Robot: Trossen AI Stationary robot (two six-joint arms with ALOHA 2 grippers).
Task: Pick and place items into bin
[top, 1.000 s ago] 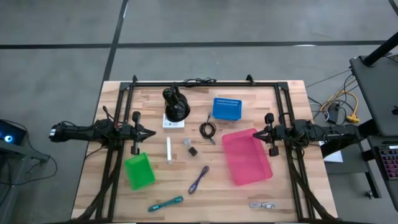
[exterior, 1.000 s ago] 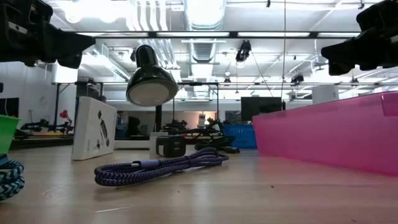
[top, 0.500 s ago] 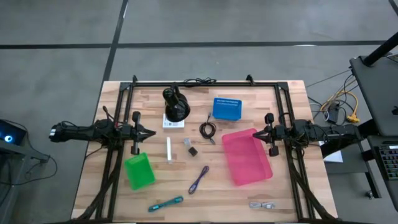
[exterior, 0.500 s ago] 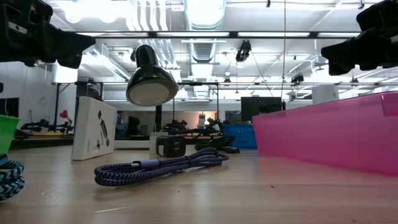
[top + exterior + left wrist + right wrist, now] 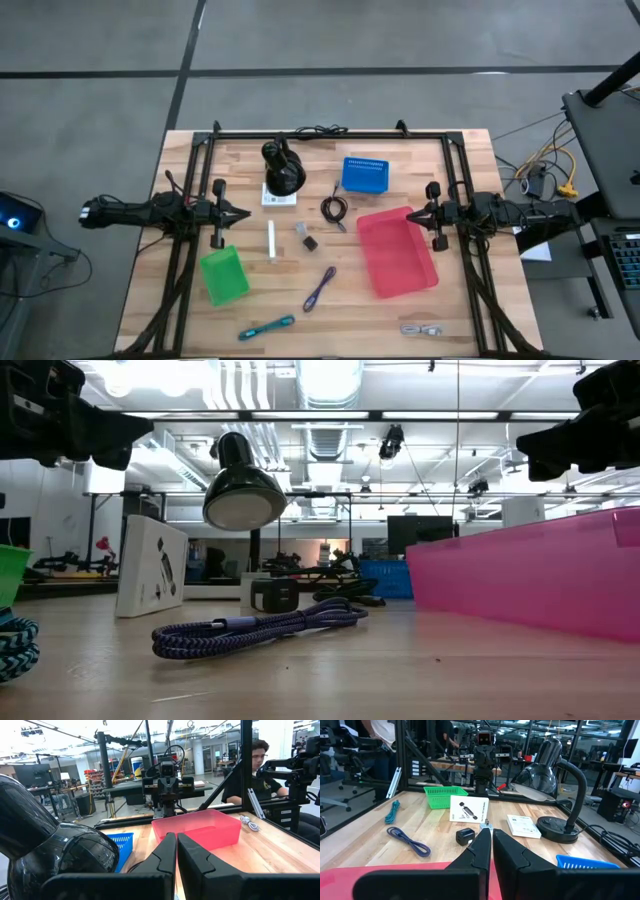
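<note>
With the jaws of the left gripper (image 5: 245, 212) and right gripper (image 5: 415, 215) closed on nothing and the items, such as the purple cable (image 5: 319, 288), scattered between bins, the nearby lamp (image 5: 282, 168) could be knocked during a reach.

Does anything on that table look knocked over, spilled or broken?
Nothing stands out. The small items, like the purple cable and teal cable, lie loose on the table, not spilled. The pink bin sits slightly askew, empty. The black desk lamp stands upright.
</note>
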